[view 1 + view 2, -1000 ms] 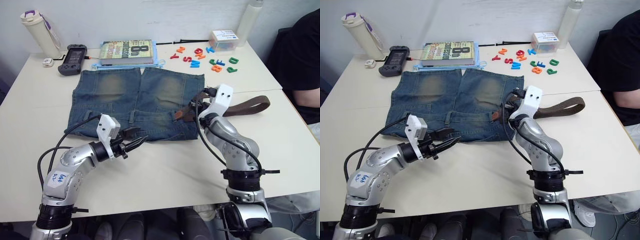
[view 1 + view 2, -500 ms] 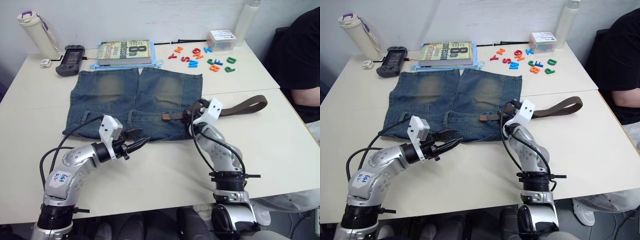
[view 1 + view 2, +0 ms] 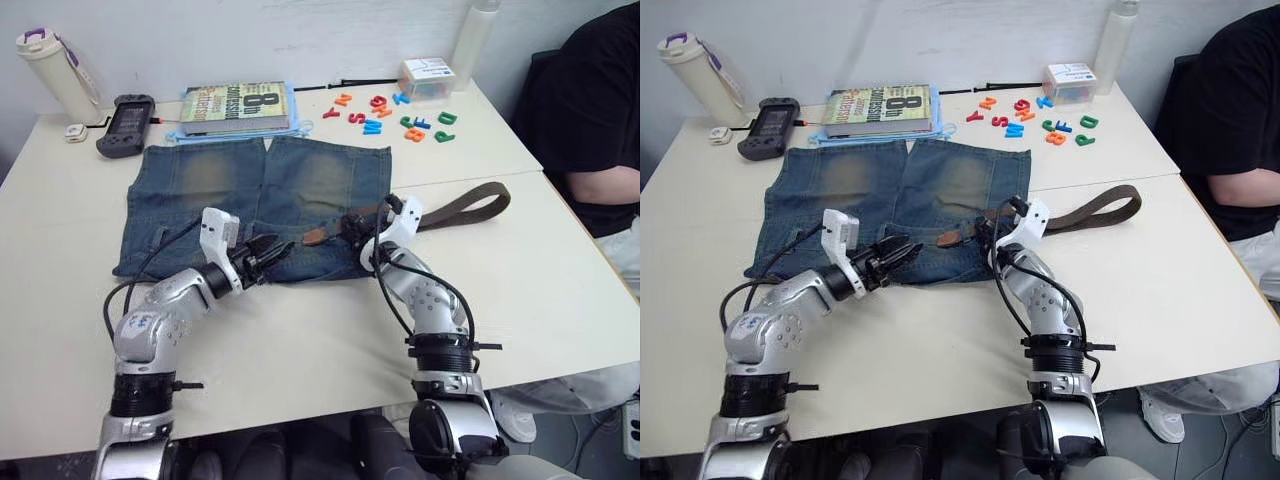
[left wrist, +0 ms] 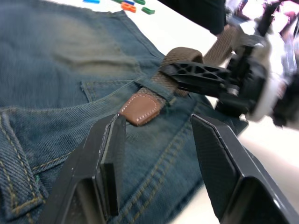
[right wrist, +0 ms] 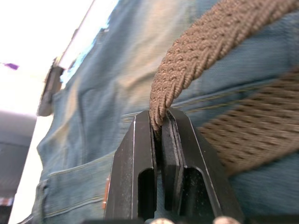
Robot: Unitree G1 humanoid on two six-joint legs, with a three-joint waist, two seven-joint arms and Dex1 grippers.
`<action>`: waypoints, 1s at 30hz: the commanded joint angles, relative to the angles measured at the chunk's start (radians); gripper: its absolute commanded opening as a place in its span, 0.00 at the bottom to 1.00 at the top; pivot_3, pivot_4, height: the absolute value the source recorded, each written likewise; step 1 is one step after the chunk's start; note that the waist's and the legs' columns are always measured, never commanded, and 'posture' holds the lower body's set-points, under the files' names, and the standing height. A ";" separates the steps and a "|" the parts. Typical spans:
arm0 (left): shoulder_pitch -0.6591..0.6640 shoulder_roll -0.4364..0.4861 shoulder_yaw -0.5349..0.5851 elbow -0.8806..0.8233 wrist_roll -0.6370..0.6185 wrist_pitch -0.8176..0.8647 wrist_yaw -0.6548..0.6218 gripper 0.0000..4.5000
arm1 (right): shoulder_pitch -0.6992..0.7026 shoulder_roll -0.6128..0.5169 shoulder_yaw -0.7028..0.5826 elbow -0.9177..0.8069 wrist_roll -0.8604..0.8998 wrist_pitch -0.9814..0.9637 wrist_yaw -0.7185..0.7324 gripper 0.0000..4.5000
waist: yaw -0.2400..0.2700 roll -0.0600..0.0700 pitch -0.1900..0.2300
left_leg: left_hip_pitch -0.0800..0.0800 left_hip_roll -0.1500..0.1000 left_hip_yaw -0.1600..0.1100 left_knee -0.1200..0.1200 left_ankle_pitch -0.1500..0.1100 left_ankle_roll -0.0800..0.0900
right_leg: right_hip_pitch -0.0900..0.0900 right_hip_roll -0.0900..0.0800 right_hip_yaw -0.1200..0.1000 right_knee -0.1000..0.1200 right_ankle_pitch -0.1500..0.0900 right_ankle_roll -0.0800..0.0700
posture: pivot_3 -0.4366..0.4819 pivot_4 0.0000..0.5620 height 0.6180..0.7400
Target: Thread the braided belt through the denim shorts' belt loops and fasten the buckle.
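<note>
The denim shorts (image 3: pixel 250 195) lie flat on the table with the waistband toward me. The braided belt (image 3: pixel 455 207) runs from the right across the waistband, and its tan leather tip (image 4: pixel 140 108) rests on the denim. My right gripper (image 3: pixel 351 223) is shut on the belt (image 5: pixel 196 56) a little behind the tip. My left gripper (image 3: pixel 272 246) is open over the waistband, and its fingers (image 4: pixel 110 154) stand to either side of the tip, just short of it. One of the belt loops (image 4: pixel 16 158) shows beside the left finger. I cannot make out the buckle.
At the back of the table lie a book (image 3: pixel 237 105), a black handheld device (image 3: pixel 118 112), a white bottle (image 3: pixel 50 70), coloured plastic letters (image 3: pixel 395 112) and a small box (image 3: pixel 425 75). A person in black (image 3: pixel 600 120) sits at the right edge.
My right gripper has pulled the belt leftward along the waistband, carrying the tan tip farther left. The left gripper has moved forward onto the shorts up to the tip. The camera has also shifted.
</note>
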 commanded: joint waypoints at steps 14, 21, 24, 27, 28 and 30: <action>-0.078 -0.216 0.238 0.121 -0.271 0.321 0.378 0.56 | 0.024 0.040 -0.043 -0.056 0.061 0.014 -0.044 0.00 | 0.013 -0.001 0.000 | 0.001 -0.001 -0.001 0.001 0.001 -0.001 | -0.001 0.001 0.000 -0.003 0.000 0.000 | 0.48 0.27 1.00; -0.059 -0.191 0.199 0.078 -0.281 0.324 0.350 0.56 | 0.039 -0.031 -0.032 -0.070 0.093 0.126 -0.075 0.00 | 0.023 -0.001 -0.001 | 0.001 -0.001 0.000 0.001 0.001 -0.001 | 0.000 0.001 0.000 -0.003 0.000 0.000 | 0.48 0.27 1.00; -0.062 -0.170 0.179 0.077 -0.266 0.304 0.324 0.56 | 0.049 -0.066 0.000 -0.126 0.080 0.170 -0.062 0.00 | 0.023 -0.001 -0.001 | 0.002 -0.001 0.000 0.000 0.001 -0.001 | 0.000 0.001 0.000 -0.004 0.000 0.000 | 0.48 0.27 1.00; -0.058 -0.135 0.125 0.065 -0.226 0.256 0.273 0.59 | 0.069 -0.081 0.008 -0.191 0.075 0.196 -0.078 0.25 | 0.024 -0.001 -0.001 | 0.001 -0.001 0.000 0.000 0.001 -0.001 | 0.000 0.001 0.000 -0.004 0.000 0.000 | 0.48 0.27 1.00; -0.056 -0.126 0.110 0.061 -0.216 0.243 0.261 0.59 | 0.074 -0.078 0.000 -0.205 0.081 0.200 -0.087 0.36 | 0.024 -0.001 -0.001 | 0.001 -0.001 0.000 0.000 0.001 -0.001 | 0.000 0.001 0.000 -0.005 0.000 0.000 | 0.48 0.27 1.00; -0.050 -0.110 0.081 0.051 -0.195 0.217 0.236 0.59 | 0.084 -0.076 -0.015 -0.247 0.098 0.219 -0.104 0.57 | 0.025 -0.001 -0.001 | 0.001 -0.001 0.000 0.000 0.001 -0.001 | 0.000 0.001 0.000 -0.005 0.000 0.000 | 0.48 0.27 1.00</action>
